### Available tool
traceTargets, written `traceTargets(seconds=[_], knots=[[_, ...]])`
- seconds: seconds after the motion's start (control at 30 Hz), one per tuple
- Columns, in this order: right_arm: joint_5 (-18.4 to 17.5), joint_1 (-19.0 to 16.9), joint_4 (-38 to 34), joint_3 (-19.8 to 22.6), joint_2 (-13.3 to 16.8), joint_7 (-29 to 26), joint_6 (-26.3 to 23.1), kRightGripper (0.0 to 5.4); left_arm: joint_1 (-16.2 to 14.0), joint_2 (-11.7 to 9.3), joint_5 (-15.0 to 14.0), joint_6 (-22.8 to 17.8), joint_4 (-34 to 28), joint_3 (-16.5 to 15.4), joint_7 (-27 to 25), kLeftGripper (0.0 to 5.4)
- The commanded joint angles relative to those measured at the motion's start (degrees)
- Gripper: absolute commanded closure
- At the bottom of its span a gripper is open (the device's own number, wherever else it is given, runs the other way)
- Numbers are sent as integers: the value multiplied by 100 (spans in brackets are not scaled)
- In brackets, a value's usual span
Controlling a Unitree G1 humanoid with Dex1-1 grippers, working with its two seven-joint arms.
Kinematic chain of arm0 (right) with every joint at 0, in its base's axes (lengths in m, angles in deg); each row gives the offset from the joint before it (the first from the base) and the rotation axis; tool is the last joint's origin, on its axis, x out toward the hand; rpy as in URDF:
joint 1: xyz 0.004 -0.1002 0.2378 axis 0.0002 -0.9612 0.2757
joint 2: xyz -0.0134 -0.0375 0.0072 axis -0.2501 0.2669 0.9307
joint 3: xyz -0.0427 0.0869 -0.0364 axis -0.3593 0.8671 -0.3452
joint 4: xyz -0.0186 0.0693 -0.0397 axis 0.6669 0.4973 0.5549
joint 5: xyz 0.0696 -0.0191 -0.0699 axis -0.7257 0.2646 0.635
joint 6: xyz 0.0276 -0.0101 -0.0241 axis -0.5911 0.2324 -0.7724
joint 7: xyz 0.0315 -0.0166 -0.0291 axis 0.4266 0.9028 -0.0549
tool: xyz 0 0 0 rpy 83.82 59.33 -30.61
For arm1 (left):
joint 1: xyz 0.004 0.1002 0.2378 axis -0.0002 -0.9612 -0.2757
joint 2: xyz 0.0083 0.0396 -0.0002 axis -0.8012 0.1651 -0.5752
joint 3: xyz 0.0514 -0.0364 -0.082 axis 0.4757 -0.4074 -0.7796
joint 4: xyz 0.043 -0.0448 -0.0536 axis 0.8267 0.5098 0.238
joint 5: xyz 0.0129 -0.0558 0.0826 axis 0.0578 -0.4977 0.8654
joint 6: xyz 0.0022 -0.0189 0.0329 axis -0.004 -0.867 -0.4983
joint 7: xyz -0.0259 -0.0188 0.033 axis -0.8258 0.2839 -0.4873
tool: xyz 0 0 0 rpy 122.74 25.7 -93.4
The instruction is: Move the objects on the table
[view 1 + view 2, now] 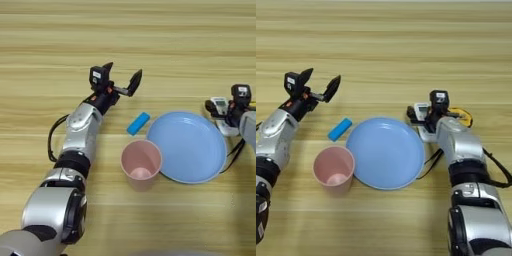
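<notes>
In the left eye view, your left gripper [122, 80] hovers with its fingers spread wide, beyond the blue block [138, 123], which lies just left of the plate [187, 145]; the pink cup [141, 163] touches the plate's near-left rim.

In the right eye view, your right gripper [417, 118] sits on the white remote [422, 118] at the plate's far-right rim; it is open, not gripping it.

A pink plastic cup [141, 164] is seen standing upright and open at the top, with nothing visible inside. A round light-blue plate [186, 146] is laid flat just to the right of it, its rim meeting or just overlapped by the cup in both views. Nothing is carried on the plate. A small yellow item [462, 116] is glimpsed beyond the plate's right side, partly hidden.
</notes>
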Motion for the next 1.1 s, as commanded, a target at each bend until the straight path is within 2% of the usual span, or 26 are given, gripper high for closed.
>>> traceTargets(seconds=[0.03,0.27,0.4,0.53,0.97,1.1], knots=[[97,167,417,-33,15,13,16,0,95,0,41,12,-30,28,-34,4],[279,544,1520,-42,67,34,414,0,101,12,35,7,-27,25,-43,4],[338,672,1881,-62,72,24,632,49,100,17,34,2,-37,26,-45,0],[380,723,2002,-71,67,3,753,111,104,18,36,4,-28,26,-50,0],[412,689,1919,-94,32,-52,819,243,81,20,38,2,-62,29,-65,0],[411,669,1823,-105,22,-63,808,251,80,20,39,3,-60,28,-66,0]])
